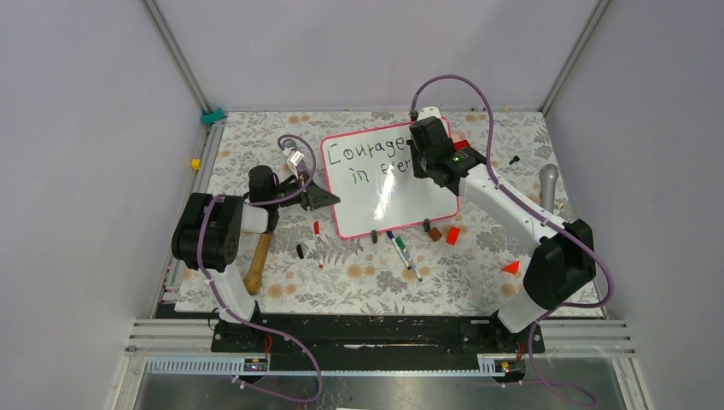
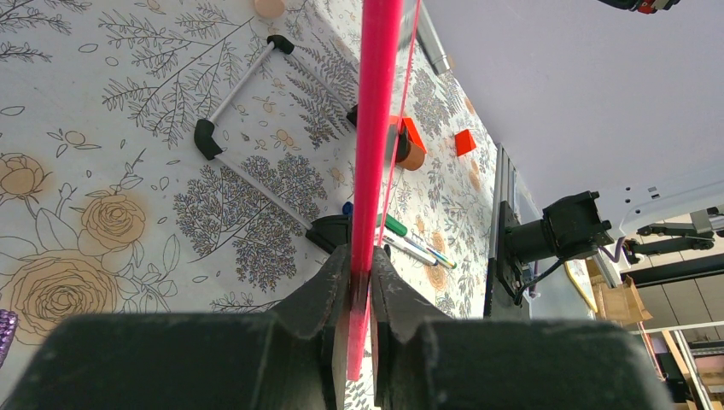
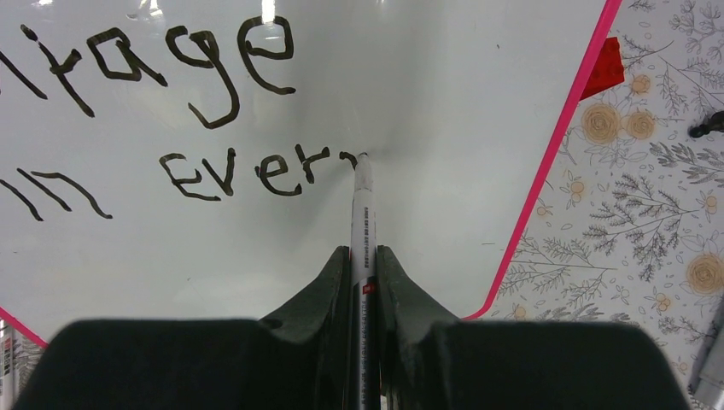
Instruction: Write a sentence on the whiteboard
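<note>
- One whiteboard (image 1: 401, 201), centre frame.
- Two tools: left tool (image 2: 360, 295), right tool (image 3: 365, 282).
- Four markers: held marker (image 3: 363, 205), red marker (image 1: 318, 243), blue marker (image 1: 392, 237), green marker (image 1: 403, 248).
- One wooden handle (image 1: 256, 260), lower left.
- One yellow cube (image 1: 195, 163), left edge.
- Two lines of lettering (image 1: 369, 155).

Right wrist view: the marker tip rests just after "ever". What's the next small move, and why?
Probably draw the marker, held in the right gripper, slightly rightward to start the next letter: the sentence reads only "Courage in ever", bare whiteboard lies to its right, and the left gripper clamps its edge.
</note>
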`<action>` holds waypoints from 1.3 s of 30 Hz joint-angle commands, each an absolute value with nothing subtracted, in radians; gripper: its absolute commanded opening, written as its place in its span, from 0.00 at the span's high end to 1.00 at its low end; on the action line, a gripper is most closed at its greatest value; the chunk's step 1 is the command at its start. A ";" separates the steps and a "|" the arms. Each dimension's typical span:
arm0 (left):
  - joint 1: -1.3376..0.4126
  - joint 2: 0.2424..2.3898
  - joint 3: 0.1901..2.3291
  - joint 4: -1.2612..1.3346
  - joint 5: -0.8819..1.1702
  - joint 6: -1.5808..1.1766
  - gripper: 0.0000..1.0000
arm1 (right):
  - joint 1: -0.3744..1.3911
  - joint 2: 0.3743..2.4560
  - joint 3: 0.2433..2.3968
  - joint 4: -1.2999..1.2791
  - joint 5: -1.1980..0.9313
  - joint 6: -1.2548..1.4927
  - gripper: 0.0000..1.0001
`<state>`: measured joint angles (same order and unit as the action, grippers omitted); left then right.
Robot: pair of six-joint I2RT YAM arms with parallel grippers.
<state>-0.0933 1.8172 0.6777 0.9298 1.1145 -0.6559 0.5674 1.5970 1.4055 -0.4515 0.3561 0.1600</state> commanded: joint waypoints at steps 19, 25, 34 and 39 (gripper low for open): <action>-0.072 1.827 0.672 0.973 1.102 -0.657 1.00 | 0.563 1.608 1.463 -0.466 0.397 0.138 1.00; -0.072 1.827 0.672 0.972 1.103 -0.659 1.00 | 0.562 1.599 1.445 -0.474 0.377 0.144 1.00; -0.072 1.828 0.672 0.973 1.103 -0.658 1.00 | 0.563 1.582 1.405 -0.484 0.349 0.152 1.00; -0.071 1.829 0.674 0.973 1.102 -0.660 1.00 | 0.562 1.575 1.388 -0.487 0.330 0.157 1.00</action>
<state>-0.0933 1.8172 0.6777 0.9298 1.1145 -0.6563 0.5674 1.6001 1.4029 -0.4824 0.3553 0.1513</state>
